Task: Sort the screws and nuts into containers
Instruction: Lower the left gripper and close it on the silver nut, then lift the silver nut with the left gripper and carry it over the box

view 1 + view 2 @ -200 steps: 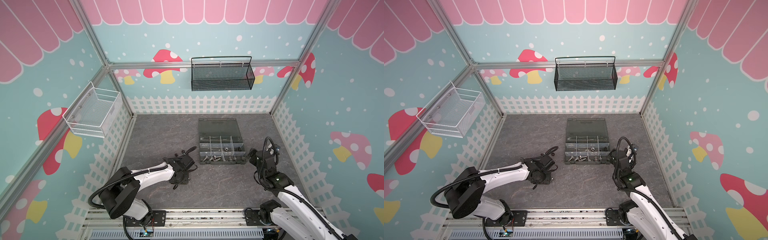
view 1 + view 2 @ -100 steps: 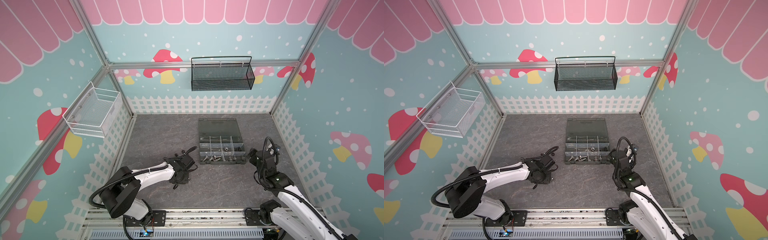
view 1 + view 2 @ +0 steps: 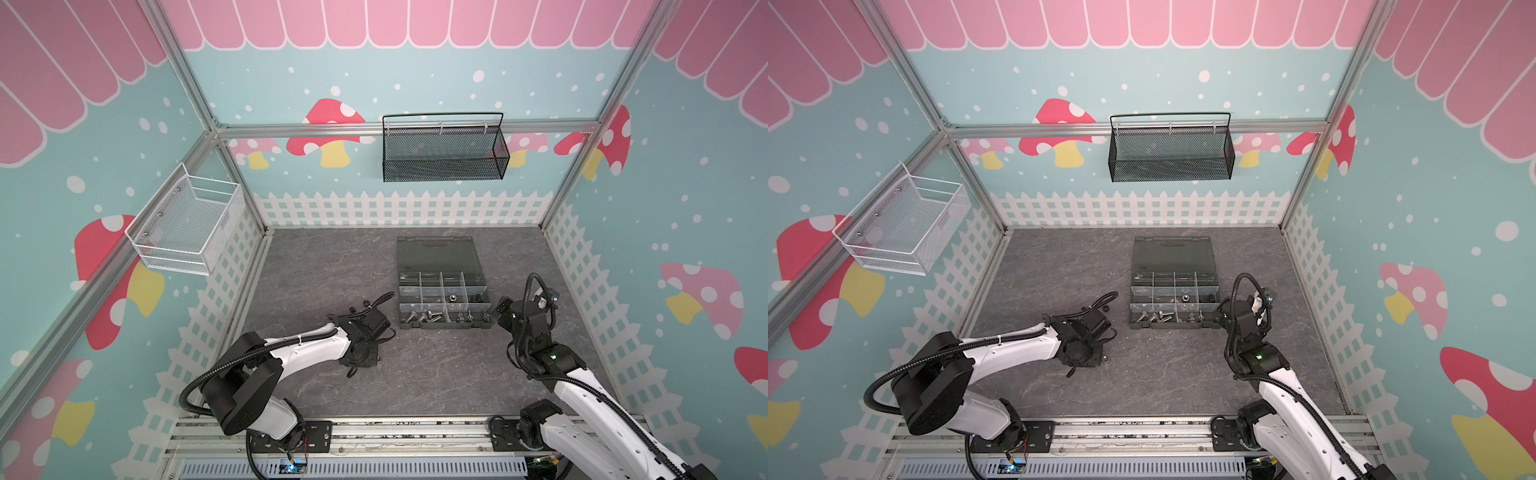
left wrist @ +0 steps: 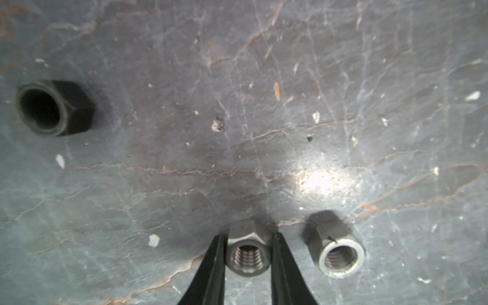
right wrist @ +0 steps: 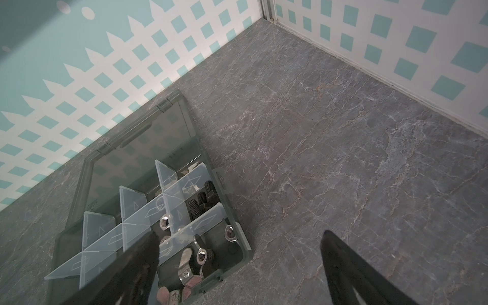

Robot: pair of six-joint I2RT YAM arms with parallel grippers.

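Observation:
In the left wrist view my left gripper [image 4: 247,235] is shut on a silver nut [image 4: 248,254] that sits on the grey floor, with one black finger on each flank. A second silver nut [image 4: 339,253] lies just beside it, and a black nut [image 4: 52,108] lies farther off. In both top views that gripper [image 3: 365,358] points down, left of the open organizer box [image 3: 440,327]. Its containers [image 5: 169,184] hold silver screws [image 3: 422,318], black screws [image 5: 200,200] and nuts [image 5: 164,221]. My right gripper [image 5: 239,235] stands open over the box's near right corner, holding nothing.
A black mesh basket [image 3: 442,153] hangs on the back wall and a white wire basket [image 3: 187,228] on the left wall. Two small black nuts [image 3: 359,306] lie on the floor behind the left wrist. The box lid [image 3: 436,253] lies flat behind the compartments.
The left arm has shifted only slightly in the top views. The right arm and the box have not moved.

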